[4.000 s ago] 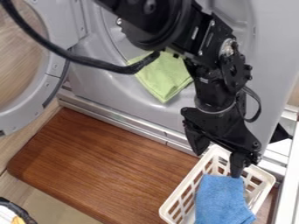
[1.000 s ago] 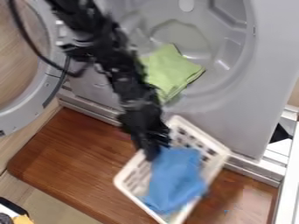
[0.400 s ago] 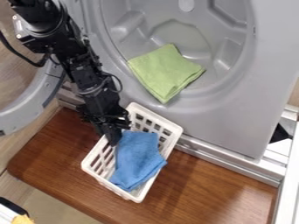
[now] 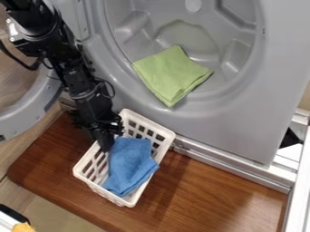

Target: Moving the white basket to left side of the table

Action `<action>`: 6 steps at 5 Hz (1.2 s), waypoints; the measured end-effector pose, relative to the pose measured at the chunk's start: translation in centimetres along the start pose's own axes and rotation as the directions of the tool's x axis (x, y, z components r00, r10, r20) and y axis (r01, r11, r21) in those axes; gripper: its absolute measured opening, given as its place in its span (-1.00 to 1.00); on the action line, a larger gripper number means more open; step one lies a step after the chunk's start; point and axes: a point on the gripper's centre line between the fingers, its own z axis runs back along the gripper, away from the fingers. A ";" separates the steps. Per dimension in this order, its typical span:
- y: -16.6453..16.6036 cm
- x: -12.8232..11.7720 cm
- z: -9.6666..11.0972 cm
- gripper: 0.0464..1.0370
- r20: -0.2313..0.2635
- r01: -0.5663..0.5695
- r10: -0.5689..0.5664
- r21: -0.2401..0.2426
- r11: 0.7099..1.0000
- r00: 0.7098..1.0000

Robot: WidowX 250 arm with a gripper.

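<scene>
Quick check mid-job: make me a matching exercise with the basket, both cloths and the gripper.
1. Basket
2. Blue cloth
3. Green cloth
4. Gripper

A. Inside the basket
B. At the round opening of the grey machine
C. White, with holes in its walls
D. At the basket's side wall

Pairs: 1-C, 2-A, 3-B, 4-D

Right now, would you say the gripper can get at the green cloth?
Probably yes: the green cloth lies uncovered in the opening of the front-loading machine, its door swung open. The gripper would first have to come away from the white basket, where it sits beside the blue cloth.
</scene>
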 end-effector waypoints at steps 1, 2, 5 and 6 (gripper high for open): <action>0.2 -0.2 0.0 -0.84 -0.005 -0.007 0.007 -0.004 1.000 1.000; 0.0 -0.4 0.0 -0.45 -0.020 -0.017 0.017 -0.012 1.000 1.000; 0.5 -0.8 0.7 0.96 -0.035 -0.069 0.070 0.035 0.997 0.997; 0.2 -1.0 1.5 0.94 -0.044 -0.069 0.072 0.077 0.995 0.996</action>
